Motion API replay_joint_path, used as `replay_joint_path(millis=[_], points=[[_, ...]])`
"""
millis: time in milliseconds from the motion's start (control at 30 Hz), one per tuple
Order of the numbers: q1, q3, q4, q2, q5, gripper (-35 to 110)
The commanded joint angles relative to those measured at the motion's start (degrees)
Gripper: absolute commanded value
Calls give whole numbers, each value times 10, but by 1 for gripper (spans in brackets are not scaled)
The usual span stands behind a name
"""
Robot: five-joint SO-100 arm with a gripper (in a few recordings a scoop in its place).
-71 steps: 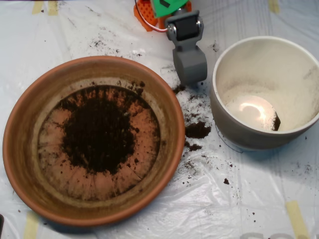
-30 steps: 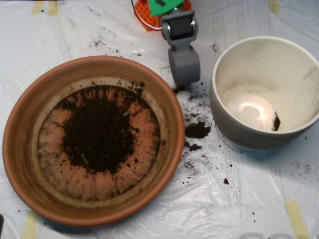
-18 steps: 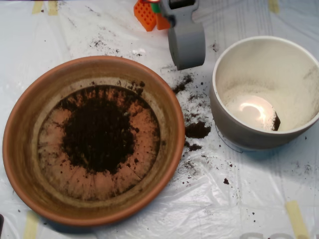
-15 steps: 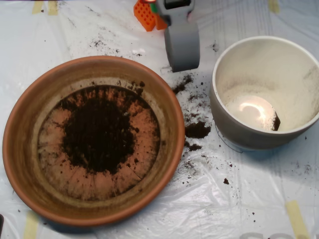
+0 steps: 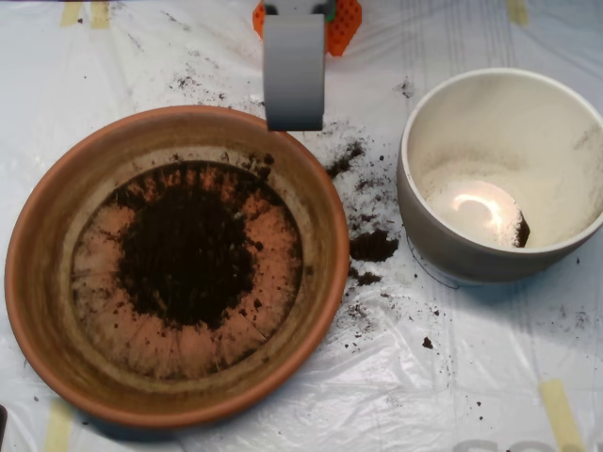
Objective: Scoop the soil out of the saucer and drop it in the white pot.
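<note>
Nearest us sits the saucer (image 5: 42, 282), low and wide, with the soil (image 5: 188, 250) heaped dark in the middle of its floor, well apart from the rim. To the right, spilled crumbs (image 5: 374, 246) dot the plastic sheet (image 5: 452, 377) between saucer and white pot (image 5: 443, 250), which looks almost empty save a dark speck at its inner wall. Farther up, the scoop (image 5: 294, 118) hangs over the saucer's far rim, its blurred grey back toward us. Its shells are parted; whether they are carrying anything, we cannot tell. We judge it's lining up for a dig.
</note>
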Motion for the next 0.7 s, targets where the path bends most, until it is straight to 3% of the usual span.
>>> replay_joint_path(millis=[0, 133, 300, 667], points=[[40, -47, 1, -22, -34, 28], [47, -60, 2, -103, -73, 31], [54, -75, -7, -183, -52, 27], [138, -121, -33, -313, -65, 40]])
